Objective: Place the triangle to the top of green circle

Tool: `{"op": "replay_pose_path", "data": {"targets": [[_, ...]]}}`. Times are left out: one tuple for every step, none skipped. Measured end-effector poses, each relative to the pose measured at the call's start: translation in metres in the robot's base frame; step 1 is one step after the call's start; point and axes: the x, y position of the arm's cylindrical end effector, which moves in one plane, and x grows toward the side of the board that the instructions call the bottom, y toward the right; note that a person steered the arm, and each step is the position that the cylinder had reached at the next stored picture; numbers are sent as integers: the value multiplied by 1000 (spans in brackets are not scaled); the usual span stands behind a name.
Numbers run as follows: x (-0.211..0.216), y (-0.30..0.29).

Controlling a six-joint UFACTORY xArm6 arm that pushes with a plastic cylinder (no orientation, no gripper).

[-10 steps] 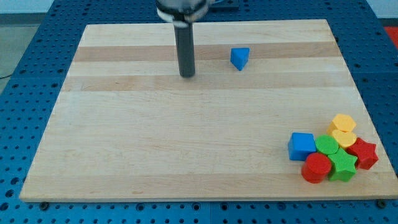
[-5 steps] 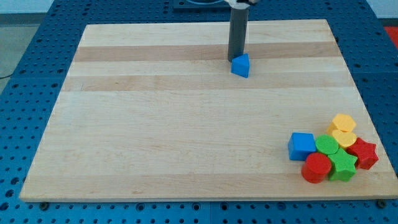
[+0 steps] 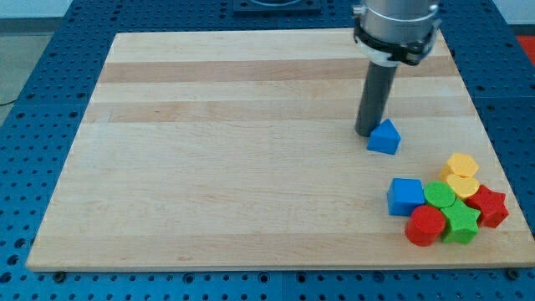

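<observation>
One step in hand: pushing | my tip touches blue triangle at its far-left; no hand fitted | green circle near-right of it, apart | next: push right and nearer.

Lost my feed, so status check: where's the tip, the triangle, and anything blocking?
My tip against blue triangle, on its upper left. Triangle short of green circle, up-left of it. Blue cube sits left of the circle.

Our rod: dark, matt, smooth, under a shiny metal collar. Board: pale striped wood, smooth satin finish. Blue triangle looks matt plastic. Surrounding blue base: perforated.
</observation>
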Motion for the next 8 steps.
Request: {"op": "replay_pose_path", "data": {"targets": [[14,23],[15,44],[23,58],[42,58],[57,58],[63,55],[28,48],[-75,55]]}}
